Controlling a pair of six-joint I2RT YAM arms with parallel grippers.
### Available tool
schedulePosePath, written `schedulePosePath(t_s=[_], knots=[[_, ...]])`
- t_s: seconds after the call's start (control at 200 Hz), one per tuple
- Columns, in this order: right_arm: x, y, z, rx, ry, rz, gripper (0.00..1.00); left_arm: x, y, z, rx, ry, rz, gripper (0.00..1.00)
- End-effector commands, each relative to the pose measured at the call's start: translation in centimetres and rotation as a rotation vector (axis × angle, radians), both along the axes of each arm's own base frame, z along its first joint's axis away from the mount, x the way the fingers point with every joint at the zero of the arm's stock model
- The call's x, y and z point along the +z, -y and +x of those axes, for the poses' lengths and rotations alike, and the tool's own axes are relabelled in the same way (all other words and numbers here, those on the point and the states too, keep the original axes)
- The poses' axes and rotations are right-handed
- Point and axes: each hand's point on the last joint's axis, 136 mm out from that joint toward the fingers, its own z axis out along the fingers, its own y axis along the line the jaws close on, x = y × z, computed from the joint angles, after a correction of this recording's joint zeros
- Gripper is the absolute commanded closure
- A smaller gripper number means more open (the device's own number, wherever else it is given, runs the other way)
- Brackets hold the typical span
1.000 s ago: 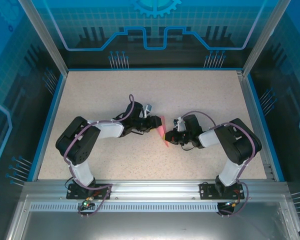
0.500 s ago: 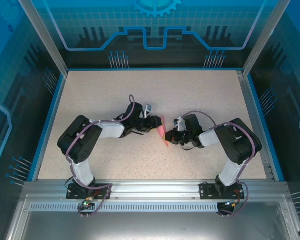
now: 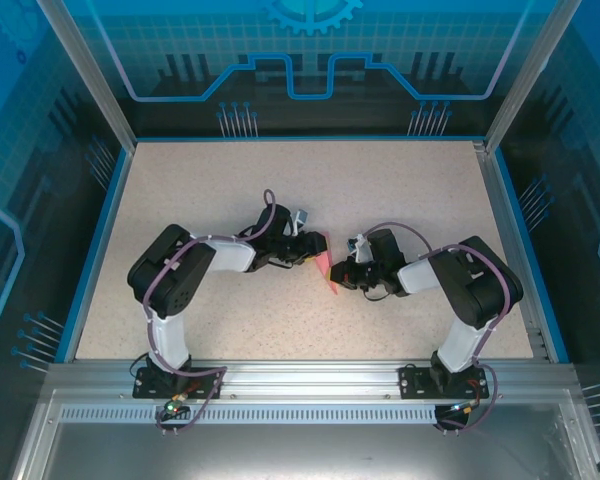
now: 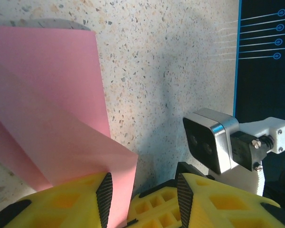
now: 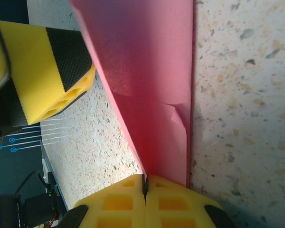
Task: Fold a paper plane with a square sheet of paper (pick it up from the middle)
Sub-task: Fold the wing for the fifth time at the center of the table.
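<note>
Beige, speckled tabletop (image 3: 180, 180) lay under both arms, and I'll take it from the left.

The left arm (image 3: 170, 280) was bent sharply at the elbow and reached in towards the middle of the table. The left gripper (image 3: 308, 246) sat low near the centre. Through its wrist camera the left gripper (image 4: 142, 185) had its yellow fingers (image 4: 104, 192) partway apart, with the paper and a yellow finger of the right gripper showing in the gap. A corner of the sheet of paper (image 4: 52, 95) ran down just inside the left-hand black pad, but the jaws were not closed on it.

The sheet of paper (image 3: 326, 266) was between the two grippers. From above it showed as a narrow pink-red sliver. Close up it was folded over on itself, with layers overlapping and a slanted crease across it. Beyond it in the left wrist view stood a silver camera block (image 4: 211, 142) on a white bracket.

The right gripper (image 3: 346, 274) came in from the other side, touching the paper. In its wrist view the right gripper (image 5: 144, 185) had its yellow fingers pressed together with the paper (image 5: 152, 71) pinched between their tips. The sheet rose away from them, with a small crumple near the pinch. One finger of the left gripper (image 5: 42, 71) showed just beside the sheet. The right arm (image 3: 475, 285) was folded back towards the table's right edge.
</note>
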Motion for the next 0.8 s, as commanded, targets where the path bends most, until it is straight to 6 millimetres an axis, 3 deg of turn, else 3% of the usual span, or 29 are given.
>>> schedulePosePath(t_s=[0.0, 0.155, 0.54, 0.795], knots=[[0.0, 0.4, 0.1, -0.002, -0.02, 0.008, 0.96, 0.1, 0.8, 0.4, -0.018, 0.006, -0.013, 0.57], [0.6, 0.6, 0.1, 0.01, 0.006, -0.022, 0.9, -0.7, 0.6, 0.6, -0.007, 0.003, 0.008, 0.57], [1.2, 1.3, -0.4, 0.082, 0.114, -0.256, 0.55, -0.7, 0.7, 0.8, -0.017, 0.008, 0.019, 0.57], [1.3, 1.0, -0.1, 0.123, 0.157, -0.339, 0.51, -0.7, 0.7, 0.8, -0.02, 0.003, 0.02, 0.57]])
